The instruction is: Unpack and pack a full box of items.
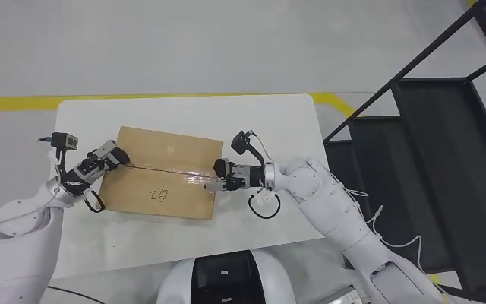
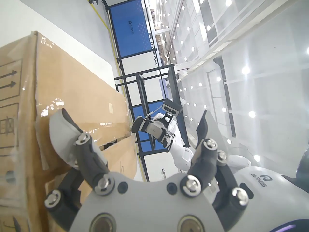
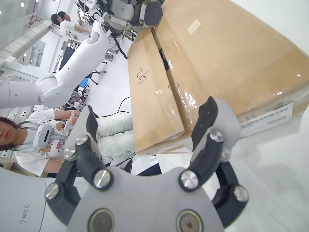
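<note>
Stretching both arms low over white table [image 1: 266, 121], bracketing cardboard box [image 1: 163, 148] between grippers. Holding left gripper [image 1: 114, 154] wide open, one finger [image 2: 65, 134] against box end at seam [image 1: 171, 170], gripping nothing. Holding right gripper [image 1: 218, 175] wide open just beside opposite end, empty. Showing glossy tape [image 3: 176, 92] along slightly gaping seam, scribble [image 1: 158, 194] nearby.

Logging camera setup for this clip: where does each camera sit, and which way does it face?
Top view: above the arms, looking down at the table and the box; both arms show, left gripper and right gripper at opposite ends of the box.
Left wrist view: behind the left gripper's open fingers, facing along the box top toward the right gripper.
Right wrist view: behind the right gripper's open fingers, facing along the box toward the left gripper.
Shared: both wrist views show the box top and the opposite gripper.
</note>
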You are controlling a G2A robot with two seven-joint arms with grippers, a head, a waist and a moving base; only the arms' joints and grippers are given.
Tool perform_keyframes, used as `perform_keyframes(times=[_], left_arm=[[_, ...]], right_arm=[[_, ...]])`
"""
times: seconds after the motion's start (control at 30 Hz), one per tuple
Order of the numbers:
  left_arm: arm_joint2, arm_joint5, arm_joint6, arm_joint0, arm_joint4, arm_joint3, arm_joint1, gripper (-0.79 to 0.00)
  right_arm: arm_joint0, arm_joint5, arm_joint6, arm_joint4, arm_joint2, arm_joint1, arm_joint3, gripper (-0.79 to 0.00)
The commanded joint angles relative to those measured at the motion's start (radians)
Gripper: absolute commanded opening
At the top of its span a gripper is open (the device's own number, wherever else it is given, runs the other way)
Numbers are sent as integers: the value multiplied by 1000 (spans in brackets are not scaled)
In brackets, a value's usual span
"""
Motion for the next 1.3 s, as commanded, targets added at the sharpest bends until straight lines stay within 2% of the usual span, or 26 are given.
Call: perform_keyframes(times=[0.0, 0.33, 0.57, 0.9, 1.1, 1.27], left_arm=[[3, 2, 5, -3, 12, 1, 0, 0], [-10, 17, -3, 5, 45, -22, 7, 0], [-10, 17, -3, 5, 45, -22, 7, 0], [-10, 17, -3, 5, 45, -22, 7, 0], [-14, 48, 12, 12, 45, -46, 8, 0], [-40, 65, -36, 8, 44, -47, 17, 0]], right_arm=[[-17, 6, -8, -1, 18, 6, -33, 0], [-210, 47, 11, 29, 184, 55, -357, 0], [-357, 63, 38, 28, 275, 82, -520, 0], [-498, 65, 35, -13, 305, 103, -599, 0], [-517, 69, 28, -23, 300, 110, -608, 0], [-514, 72, 23, -24, 297, 115, -614, 0]])
